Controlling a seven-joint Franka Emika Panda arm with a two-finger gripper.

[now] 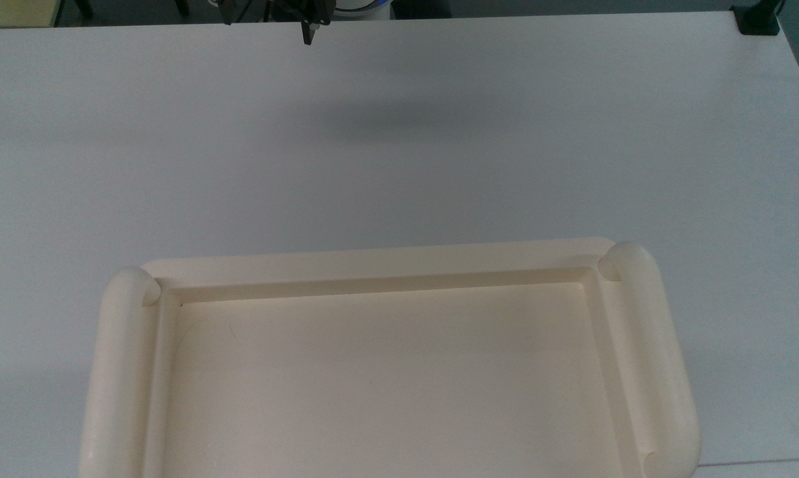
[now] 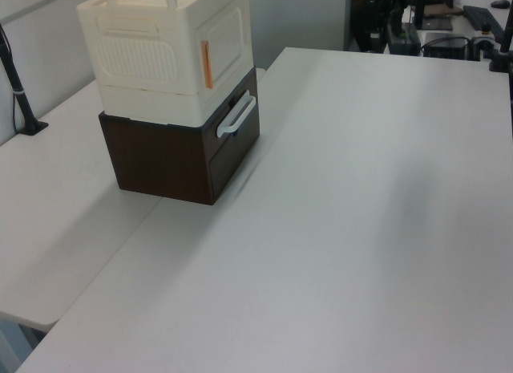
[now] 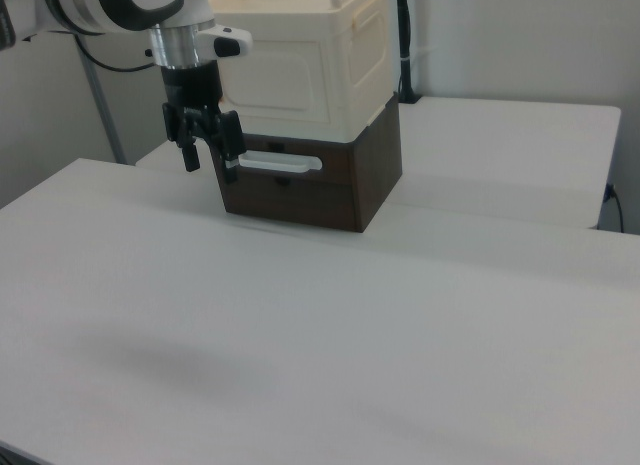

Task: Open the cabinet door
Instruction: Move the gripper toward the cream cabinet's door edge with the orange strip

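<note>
The cabinet (image 2: pixel 152 52) is a cream plastic box standing on a dark brown drawer unit (image 2: pixel 172 160). From above, its recessed tray top (image 1: pixel 386 378) lies between two rounded rails. The cabinet door (image 2: pixel 228 36) is shut flush against the cabinet front, with an orange strip (image 2: pixel 205 64) at one edge. In the right view the door (image 3: pixel 275 80) faces the camera. My gripper (image 3: pixel 210 153) hangs open and empty above the table, well in front of the cabinet, toward the right view's left. In the top view the gripper (image 1: pixel 308 32) is at the table's far edge.
The brown drawer unit has a white bar handle (image 3: pixel 280 163) just below the door. The white table (image 1: pixel 399 153) spreads wide in front of the cabinet. A black clamp (image 1: pixel 758 20) sits at the far right corner in the top view.
</note>
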